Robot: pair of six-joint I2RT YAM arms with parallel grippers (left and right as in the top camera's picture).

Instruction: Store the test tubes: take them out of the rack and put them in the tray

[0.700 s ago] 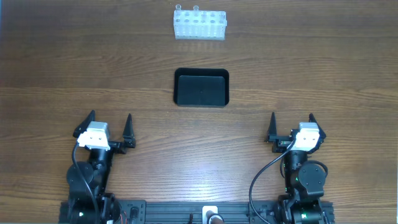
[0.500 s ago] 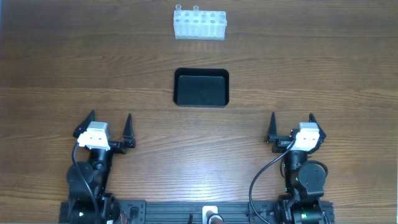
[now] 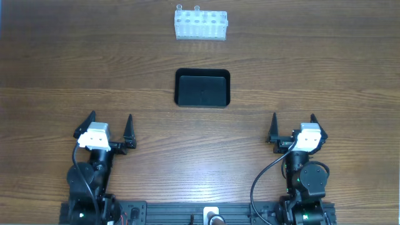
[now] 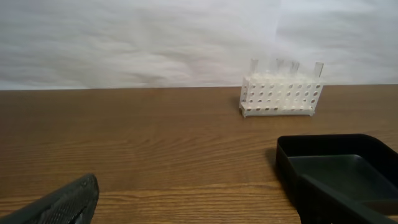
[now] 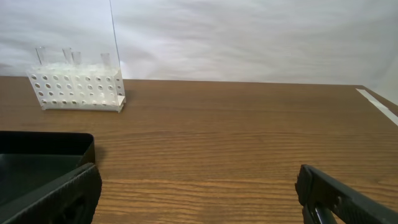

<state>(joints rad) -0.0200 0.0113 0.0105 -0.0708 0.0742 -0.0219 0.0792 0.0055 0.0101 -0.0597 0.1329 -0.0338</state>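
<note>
Close by the arm bases, the left gripper (image 3: pixel 110 119) and the right gripper (image 3: pixel 293 119) sit low over the wooden table (image 3: pixel 56 69), well apart from each other, each with its two fingers spread wide. Ahead of both, and off to the inner side of each, lies the black tray (image 3: pixel 202 90), flat on the table. Farther ahead, beyond the tray and apart from it, the white rack (image 3: pixel 200 28) stands upright, with the clear test tubes (image 4: pixel 254 66) standing in it, their tops poking above its upper face.
</note>
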